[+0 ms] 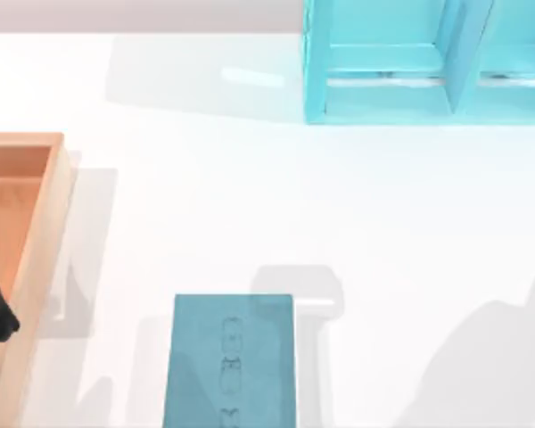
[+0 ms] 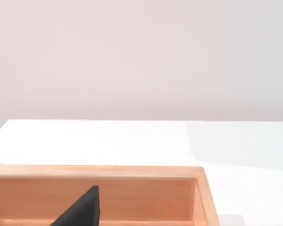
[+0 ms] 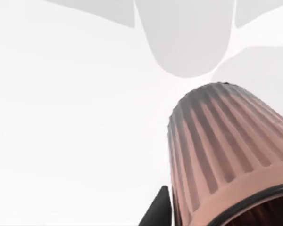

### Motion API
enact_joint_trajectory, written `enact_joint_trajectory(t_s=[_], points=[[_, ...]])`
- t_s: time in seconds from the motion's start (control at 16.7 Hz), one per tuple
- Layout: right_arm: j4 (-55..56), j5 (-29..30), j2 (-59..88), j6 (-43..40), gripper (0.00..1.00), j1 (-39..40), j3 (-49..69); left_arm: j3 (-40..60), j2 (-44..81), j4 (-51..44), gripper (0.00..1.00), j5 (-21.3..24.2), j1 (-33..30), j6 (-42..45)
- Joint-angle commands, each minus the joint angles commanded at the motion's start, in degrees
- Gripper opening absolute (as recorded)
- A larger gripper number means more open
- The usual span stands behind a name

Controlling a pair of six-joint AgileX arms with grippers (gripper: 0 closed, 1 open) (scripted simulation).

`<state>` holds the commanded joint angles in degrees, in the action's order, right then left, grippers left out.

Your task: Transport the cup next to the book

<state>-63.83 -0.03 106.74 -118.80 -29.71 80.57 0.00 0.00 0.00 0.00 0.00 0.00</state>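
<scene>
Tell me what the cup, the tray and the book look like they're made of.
The cup looks like matte ceramic or plastic: reddish-brown ribbed wall, dark rim, no gloss. The tray looks like unfinished wood: orange-brown, thick flat walls, faint grain in the left wrist view. The book seems cloth- or card-covered: dull teal, faint embossed letters.

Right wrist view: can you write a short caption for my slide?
A ribbed pinkish cup seen close up above the white table, a dark finger tip beside it.

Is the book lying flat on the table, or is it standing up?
Flat. In the top view the book shows part of its cover, lettering facing up.
</scene>
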Motion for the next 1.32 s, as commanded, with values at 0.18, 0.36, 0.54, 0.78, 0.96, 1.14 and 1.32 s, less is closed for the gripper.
enact_joint_trajectory(t_s=[0.18,0.36,0.54,0.78,0.96,1.14,1.32], points=[[0.1,0.0,0.3,0.1,0.00,0.0,-0.2,0.0,0.0,0.0,1.00,0.0,0.0,0.0],[0.0,0.1,0.2,-1.5,0.00,0.9,0.0,0.0,0.0,0.0,1.00,0.0,0.0,0.0],[-0.8,0.2,0.1,-8.5,0.00,4.8,0.8,0.0,0.0,0.0,1.00,0.0,0.0,0.0],[-2.6,0.5,-0.2,-26.2,0.00,13.9,2.2,0.0,0.0,0.0,1.00,0.0,0.0,0.0],[-4.6,0.4,-0.4,-45.9,0.00,22.9,3.0,0.0,0.0,0.0,1.00,0.0,0.0,0.0],[-7.1,0.1,-0.6,-69.8,0.00,33.1,3.2,0.0,0.0,0.0,1.00,0.0,0.0,0.0],[-9.6,-0.5,-1.0,-95.1,0.00,43.7,3.2,0.0,0.0,0.0,1.00,0.0,0.0,0.0]])
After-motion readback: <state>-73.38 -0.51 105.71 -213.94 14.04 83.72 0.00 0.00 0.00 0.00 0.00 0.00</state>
